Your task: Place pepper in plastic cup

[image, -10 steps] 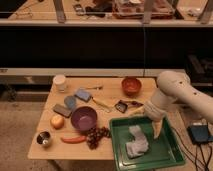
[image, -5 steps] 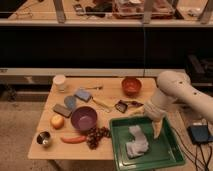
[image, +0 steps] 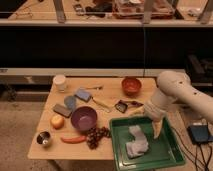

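While my white arm (image: pixel 176 95) reaches in from the right, the wooden bench (image: pixel 112 82) spreads below it with everything laid out on top. At its near right corner sits a green plastic tray (image: pixel 167 149) with a crumpled pale cloth (image: pixel 136 143) in it. My fingers (image: pixel 158 128) hang well above the tray's far right part, pointing down, spread wide and holding nothing. Left of the tray stands a round purple bowl (image: pixel 83 118), and a smaller red-orange bowl (image: pixel 131 85) sits near the far edge. A bunch of dark grapes (image: pixel 96 136) lies just beside the purple bowl, toward the front. The long, slim red-orange chili pepper (image: pixel 73 139) lies flat near the front edge, between the grapes and a small shiny metal cup (image: pixel 44 138), well apart from my fingers. The small white plastic cup (image: pixel 60 81) stands upright at the far left corner, well apart from the pepper.
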You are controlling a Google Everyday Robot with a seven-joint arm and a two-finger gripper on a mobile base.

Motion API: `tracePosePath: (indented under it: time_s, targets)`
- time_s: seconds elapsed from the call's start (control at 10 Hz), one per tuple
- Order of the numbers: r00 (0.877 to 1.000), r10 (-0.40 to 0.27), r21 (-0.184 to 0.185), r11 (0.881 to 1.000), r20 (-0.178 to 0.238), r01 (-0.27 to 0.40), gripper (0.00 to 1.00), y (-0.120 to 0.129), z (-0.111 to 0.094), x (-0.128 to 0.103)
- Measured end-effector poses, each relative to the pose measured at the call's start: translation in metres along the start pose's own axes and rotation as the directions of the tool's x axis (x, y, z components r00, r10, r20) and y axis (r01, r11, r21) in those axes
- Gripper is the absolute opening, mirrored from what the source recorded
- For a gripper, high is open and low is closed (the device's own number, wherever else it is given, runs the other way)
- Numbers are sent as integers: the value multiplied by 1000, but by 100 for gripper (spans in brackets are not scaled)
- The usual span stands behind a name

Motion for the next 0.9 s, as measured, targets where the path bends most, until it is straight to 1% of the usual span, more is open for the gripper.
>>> tracePosePath:
  time_s: [0.3,0.5,0.6,0.7,0.8,0.9]
  targets:
    - [1000,0,0,1000,0,0,80,0,0,0]
    - [1000,1,-3,1000,-18,-1,80,-1,-1,-3]
    - [999,9,7,1000,-33,-9,80,-3,-4,-7]
    - [999,21,28,999,-47,-20,80,-9,-9,-17]
    - [998,38,70,997,-59,-34,80,-24,-18,-38]
    - [997,42,93,995,-63,-36,80,-37,-21,-53]
